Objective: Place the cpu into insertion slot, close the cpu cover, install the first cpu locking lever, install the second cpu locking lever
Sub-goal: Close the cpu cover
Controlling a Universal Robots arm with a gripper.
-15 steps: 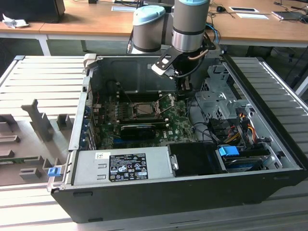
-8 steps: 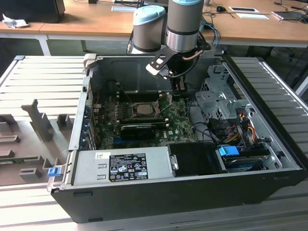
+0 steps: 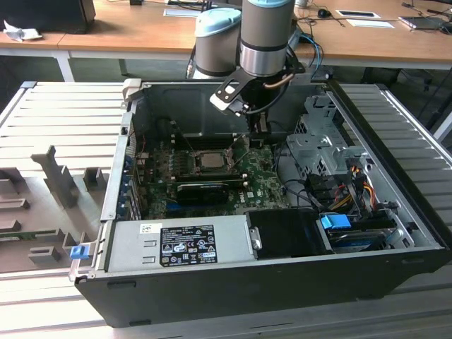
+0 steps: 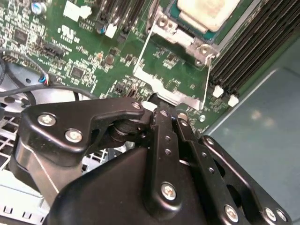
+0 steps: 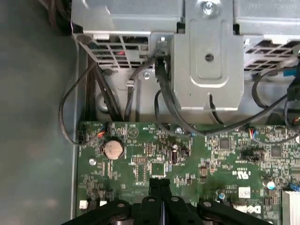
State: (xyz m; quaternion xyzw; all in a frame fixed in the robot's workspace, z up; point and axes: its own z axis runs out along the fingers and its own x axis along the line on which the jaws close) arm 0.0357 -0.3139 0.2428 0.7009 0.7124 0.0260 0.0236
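Cpu [image 4: 208, 11] seated in insertion slot [image 4: 174, 29], pale face up, mid motherboard [image 3: 261, 185]. Cpu cover [image 4: 171, 97] not down: standing up off the slot, tilted, green board visible thru its window, free edge toward the hand [image 4: 169, 115]. Hand w/ fingers [image 4: 161, 140] drawn together, no real gap btwn tips. Tips right at cover's free edge, touching or just beside; can't tell which, but nothing is pinched. In first wrist view, same two fingers side by side over the board, w/ coin cell [image 5: 113, 149] and metal drive cage [image 5: 206, 56] beyond. Arm [image 3: 265, 35] in from above in exterior view, wrist near vertical, hand pointing down into open pc case [image 3: 212, 289], close to its rear wall, just off the slot toward the exterior view's right. Black memory slots [image 4: 248, 51] beside the insertion slot. Power supply [image 3: 176, 244] along case's near wall. Case lying on ribbed grey surface [image 3: 63, 113].
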